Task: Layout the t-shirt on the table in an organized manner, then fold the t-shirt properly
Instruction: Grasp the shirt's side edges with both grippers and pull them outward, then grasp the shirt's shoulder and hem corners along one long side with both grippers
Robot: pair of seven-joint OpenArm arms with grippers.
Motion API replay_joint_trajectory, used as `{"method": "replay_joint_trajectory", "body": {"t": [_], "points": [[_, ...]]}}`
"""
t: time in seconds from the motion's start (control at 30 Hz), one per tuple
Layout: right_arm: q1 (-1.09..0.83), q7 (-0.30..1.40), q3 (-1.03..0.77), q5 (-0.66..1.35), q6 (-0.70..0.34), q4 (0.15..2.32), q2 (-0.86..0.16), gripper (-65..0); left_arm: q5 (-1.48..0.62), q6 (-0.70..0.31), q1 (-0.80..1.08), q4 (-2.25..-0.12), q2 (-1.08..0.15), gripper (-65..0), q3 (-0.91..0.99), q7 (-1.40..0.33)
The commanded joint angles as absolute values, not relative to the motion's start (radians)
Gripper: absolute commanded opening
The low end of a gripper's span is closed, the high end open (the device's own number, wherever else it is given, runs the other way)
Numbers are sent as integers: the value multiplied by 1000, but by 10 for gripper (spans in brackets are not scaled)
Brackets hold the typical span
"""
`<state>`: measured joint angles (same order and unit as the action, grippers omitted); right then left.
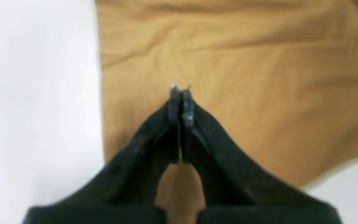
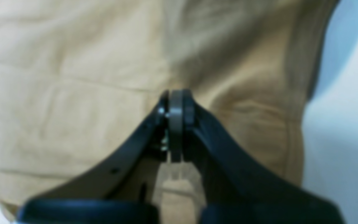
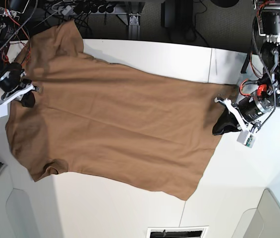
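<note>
You are looking at the t-shirt lying spread out flat on the table, and everything here can be placed against that shirt. It is stretching across the white top with its hem end toward the arm on the base view's right and its collar and sleeves toward the arm on that view's left; one sleeve is reaching past the table's far edge and the other is lying near the shirt's front left corner.

Your left gripper is sitting at the shirt's hem edge, roughly midway along it. Its jaws are pressed fully together, and from the wrist view the tips are held up above the cloth. Whether any fabric is pinched between them, you cannot tell; the closed tips are showing no fold of cloth.

Your right gripper is sitting at the opposite end of the shirt, at the collar side between the two sleeves. Its jaws are also closed tight, pad against pad, with wrinkled tan fabric lying directly beneath and a seam running down beside it. Again you cannot tell whether cloth is caught in them.

A grey-white bin is standing well off the shirt's hem corner.
</note>
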<state>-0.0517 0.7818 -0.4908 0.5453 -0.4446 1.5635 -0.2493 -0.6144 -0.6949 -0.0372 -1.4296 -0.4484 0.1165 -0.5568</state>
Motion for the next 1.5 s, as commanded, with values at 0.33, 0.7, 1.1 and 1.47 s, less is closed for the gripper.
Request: {"method": "replay_joint_trajectory", "body": {"t": [0.33,0.7,1.1,1.47], "points": [[47,664,-449,434,-448,1335,-263,-650,-588,-693,-130,-1124,-488,-650,34,-531],[269,644,-449,411,-453,1122,-264,-650,-677,-698,69,-1126,-518,-650,129,-532],[311,673,-455,467,-489,1171,-271,-650,-884,-698,147,-1181,-516,-602,200,-590],[-59,820,-490,653,-532,1652,-271,-650,-1074,-698,168,-1407,-522,-402,387,-814]]}}
